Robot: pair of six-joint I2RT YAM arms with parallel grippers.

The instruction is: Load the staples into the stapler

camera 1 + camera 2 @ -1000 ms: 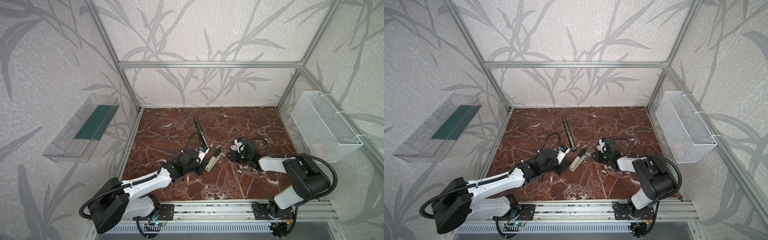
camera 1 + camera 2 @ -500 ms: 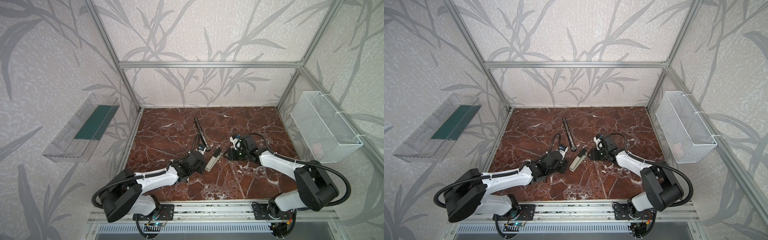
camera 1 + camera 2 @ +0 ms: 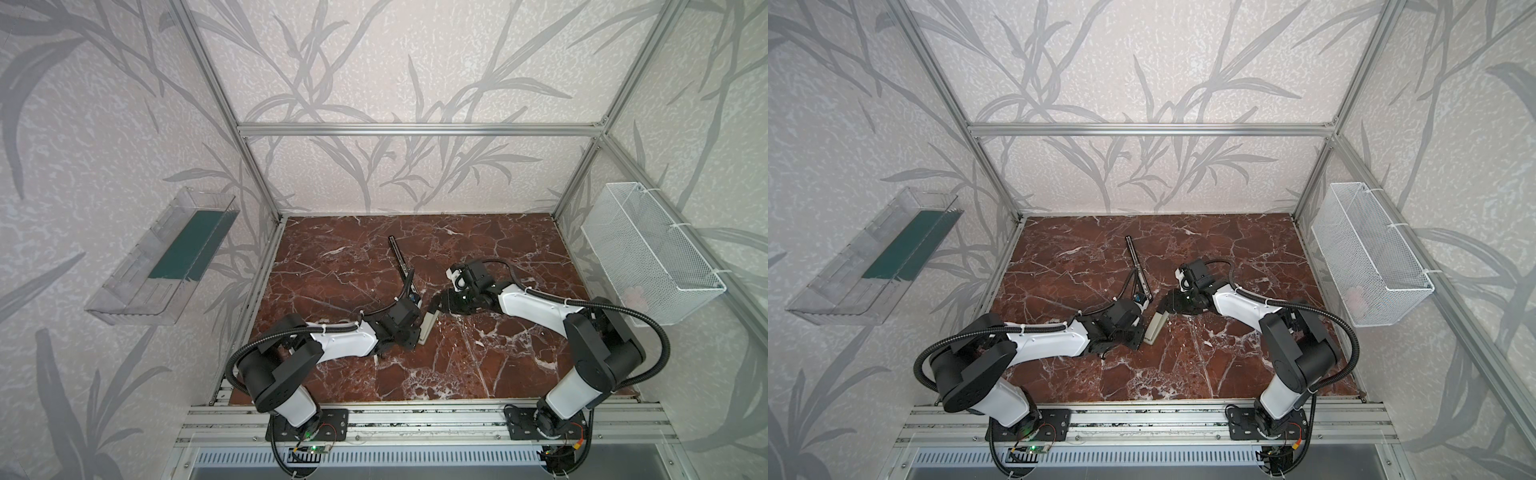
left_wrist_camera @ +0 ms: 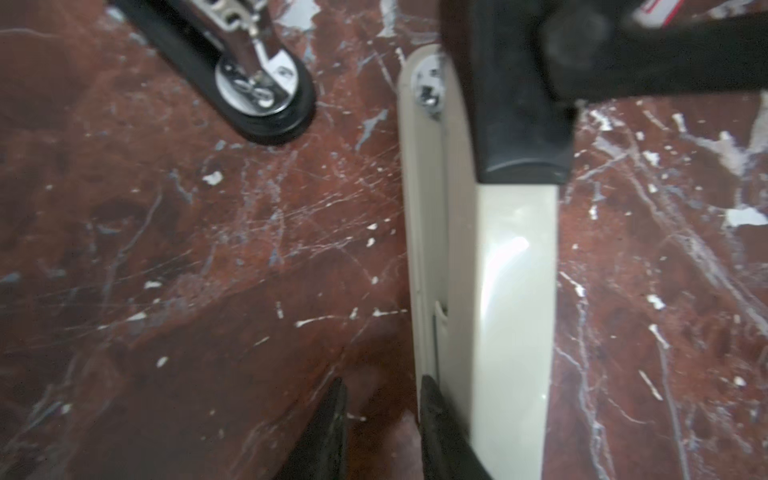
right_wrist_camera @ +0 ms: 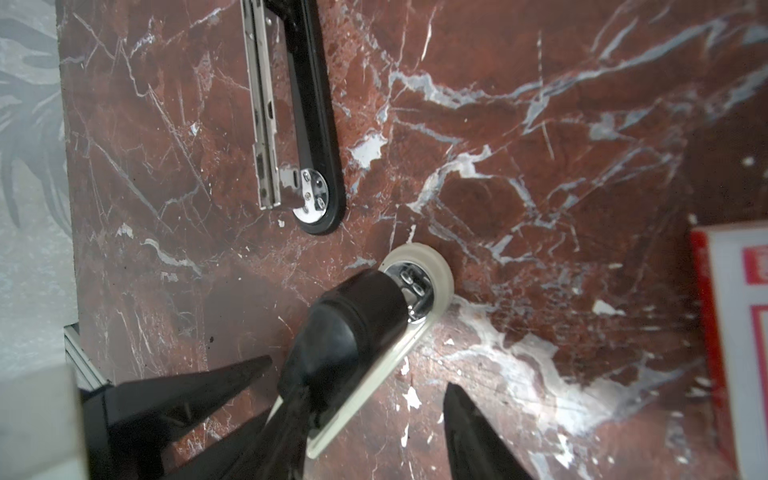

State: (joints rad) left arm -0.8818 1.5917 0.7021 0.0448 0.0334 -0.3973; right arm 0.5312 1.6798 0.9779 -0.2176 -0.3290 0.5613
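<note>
- Marble top (image 3: pixel 332 266) carries two staplers close together near its middle, seen in both top views.
- Beige stapler (image 3: pixel 428 326) lies between the two grippers. Its black-capped nose points toward the right arm and its rear toward the left arm.
- Right gripper (image 5: pixel 357 374) has its jaws spread wide, one on each side of the nose of the beige stapler. A strip of marble shows between one finger (image 5: pixel 465 424) and the beige base. The other finger (image 5: pixel 208 390) is close to the black cap, but contact cannot be told. It clamps nothing.
- Left gripper (image 4: pixel 382 386) has its jaws a little apart with only marble between them. One finger (image 4: pixel 436 415) lies right at the edge of the beige stapler's rear, and the other stands clear of it. It holds nothing.
- Black stapler (image 3: pixel 400 262) lies opened out, reaching from just beside the left gripper toward the back wall. Its metal rail (image 5: pixel 264 104) is bare, and I cannot tell whether the rail holds anything.
- Staple box (image 5: pixel 735 353), white with red print, lies flat on the marble near the right gripper. The edge of the right wrist view cuts it off, and it cannot be made out in the top views.
- Staples themselves are not seen as loose strips, so I cannot tell whether they are in the box.
</note>
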